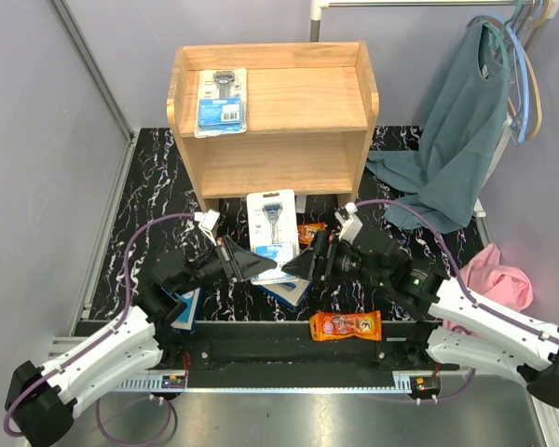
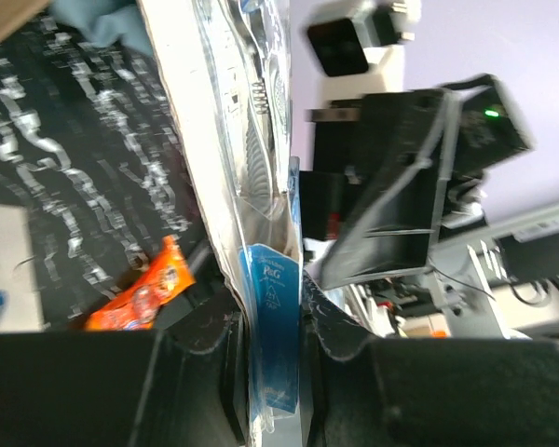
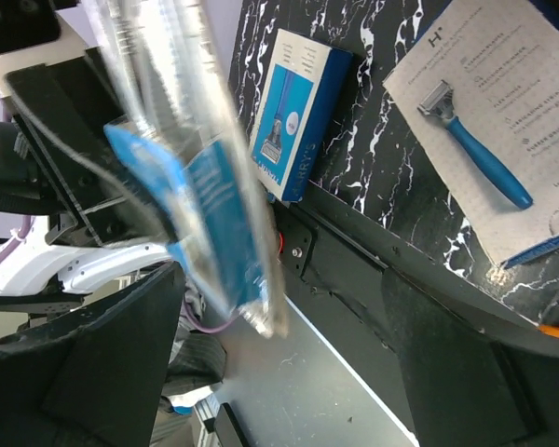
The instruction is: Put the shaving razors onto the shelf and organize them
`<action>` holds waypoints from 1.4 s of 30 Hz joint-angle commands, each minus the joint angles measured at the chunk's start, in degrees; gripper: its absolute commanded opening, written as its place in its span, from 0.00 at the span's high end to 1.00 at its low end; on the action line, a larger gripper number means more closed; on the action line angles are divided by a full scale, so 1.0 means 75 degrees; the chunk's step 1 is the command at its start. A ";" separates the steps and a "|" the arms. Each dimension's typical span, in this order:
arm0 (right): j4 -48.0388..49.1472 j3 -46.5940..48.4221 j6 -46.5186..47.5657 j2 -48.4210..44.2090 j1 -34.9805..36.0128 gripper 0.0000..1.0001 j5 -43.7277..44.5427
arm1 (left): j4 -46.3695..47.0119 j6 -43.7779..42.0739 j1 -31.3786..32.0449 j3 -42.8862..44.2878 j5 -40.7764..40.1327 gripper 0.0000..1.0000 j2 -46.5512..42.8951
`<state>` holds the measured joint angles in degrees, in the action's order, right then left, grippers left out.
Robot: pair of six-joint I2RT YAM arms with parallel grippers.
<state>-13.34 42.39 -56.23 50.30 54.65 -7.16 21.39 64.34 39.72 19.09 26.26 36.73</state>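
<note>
Left wrist, clear blister pack (image 2: 253, 158), blue card (image 2: 272, 303), gripped by left pincer (image 2: 272, 368).

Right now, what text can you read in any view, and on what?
"P&G": blue card of the blister pack in the left hand.
"H'": top of the white flat box.
Too small or blurred: print on the blue box, orange packet, pack on the shelf.

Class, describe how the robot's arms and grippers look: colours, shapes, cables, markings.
The left arm and right arm have white links with black joints. A purple cable loops along each. The left gripper and right gripper are black, with wedge-shaped fingers. The right wrist shows a green light.
</note>
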 commanded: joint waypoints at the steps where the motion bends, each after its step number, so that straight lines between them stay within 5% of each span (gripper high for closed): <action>1: 0.0935 0.0008 -0.0108 0.0288 0.0177 0.06 -0.0054 | 0.1437 0.0293 -0.0023 0.0009 0.0577 1.00 -0.0022; 3: 0.1204 -0.0097 -0.0143 0.0382 0.0201 0.10 -0.0065 | 0.1438 0.0305 -0.0035 0.0044 0.0647 1.00 0.0001; 13: 0.1697 -0.0168 -0.0202 0.0629 0.0307 0.60 -0.0323 | 0.1425 0.0386 -0.0035 -0.0131 0.0261 0.99 -0.0163; 19: 0.1990 -0.0156 -0.0132 0.0570 0.0365 0.92 -0.0370 | 0.1145 0.0340 -0.0035 -0.0225 -0.0044 0.84 -0.0315; 21: 0.1944 -0.0133 -0.0109 0.0524 0.0377 0.95 -0.0323 | 0.0993 0.0305 -0.0023 -0.0225 -0.0138 0.68 -0.0362; 22: 0.1920 -0.0133 -0.0097 0.0512 0.0389 0.97 -0.0300 | 0.0923 0.0258 -0.0023 -0.0214 -0.0161 0.44 -0.0409; 25: 0.1838 -0.0109 -0.0073 0.0476 0.0377 0.98 -0.0264 | 0.0314 0.0013 -0.0035 -0.0073 -0.0255 0.08 -0.0549; 26: 0.1826 -0.0109 -0.0085 0.0465 0.0377 0.98 -0.0276 | 0.0069 -0.0093 -0.0035 0.0031 -0.0383 0.03 -0.0608; 36: 0.1416 0.0066 -0.0038 0.0441 0.0389 0.99 -0.0264 | -0.6463 -0.2002 -0.0035 0.1777 -0.3476 0.01 -0.1710; 42: 0.1299 0.0183 0.0008 0.0535 0.0400 0.99 -0.0311 | -0.9748 -0.1397 -0.0023 0.2856 -0.6019 0.01 -0.1464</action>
<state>-4.62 41.41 -57.41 54.19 56.99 -10.00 -28.99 52.45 39.38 35.40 -1.83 24.60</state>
